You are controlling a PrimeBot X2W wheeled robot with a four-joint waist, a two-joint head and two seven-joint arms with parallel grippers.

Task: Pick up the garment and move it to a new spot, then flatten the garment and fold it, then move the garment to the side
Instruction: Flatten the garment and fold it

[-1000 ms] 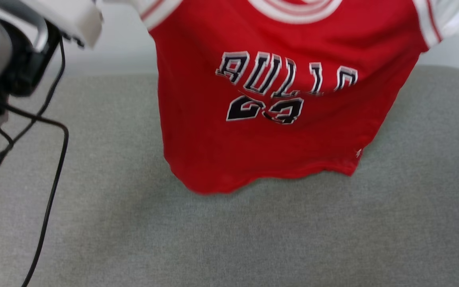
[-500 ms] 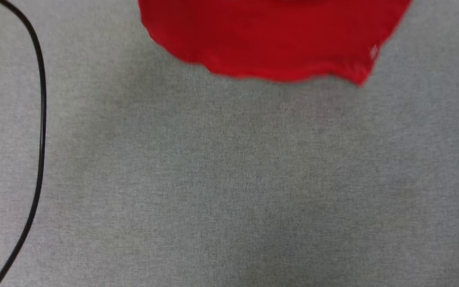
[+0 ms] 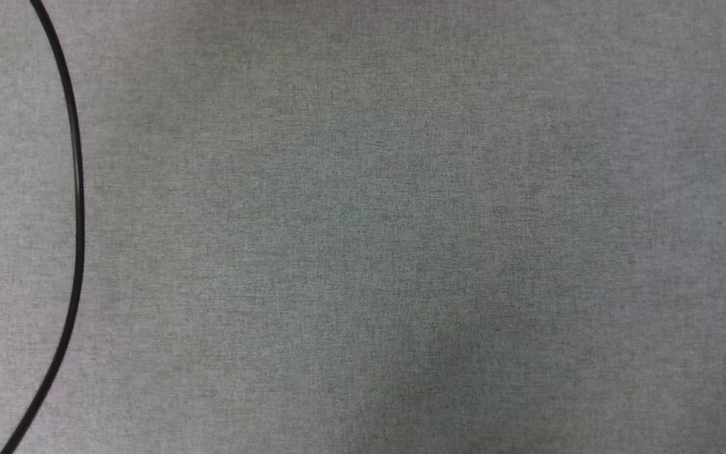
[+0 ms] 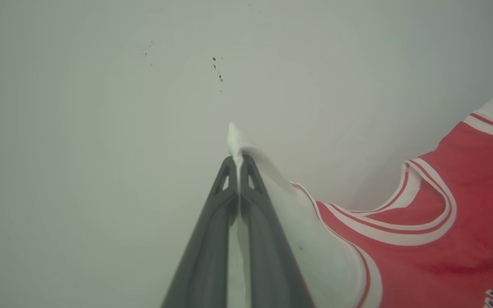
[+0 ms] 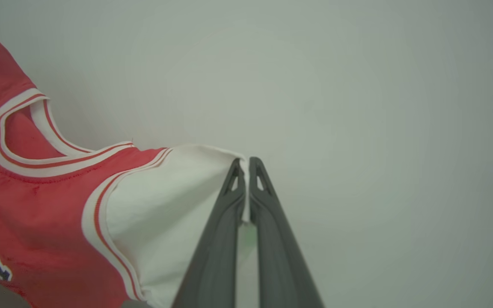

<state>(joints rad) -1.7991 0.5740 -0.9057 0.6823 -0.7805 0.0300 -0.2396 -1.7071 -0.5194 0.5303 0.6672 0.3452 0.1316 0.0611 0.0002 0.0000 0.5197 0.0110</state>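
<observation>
L gripper (image 4: 238, 161) is clamped tight on the tip of 1 white sleeve (image 4: 306, 231) of the red jersey tee (image 4: 443, 256); a nub of white cloth pokes out past my fingertips. R gripper (image 5: 247, 161) is pinched the same way on the edge of the other white sleeve (image 5: 173, 201). So the tee is up in the air, slung btwn my 2 grippers w/ a pale wall (image 4: 101, 128) behind. Its collar (image 4: 400, 236), w/ red-white striped trim, sags in the middle.

In the L wrist view the body lies off to the right; in the R wrist view, off to the left. So the shoulder line runs gripper to gripper, and I judge the collar-to-hem axis hangs down below. Neither arm is nearer; the load is shared.

Head view looks down on a grey fabric surface (image 3: 401, 252) w/ a black cable (image 3: 77, 189) curving along its left side.

Judgement: mid-carry, step 1. Next move turns on lowering both ends level so the body lays out flat, clear of the cable.
</observation>
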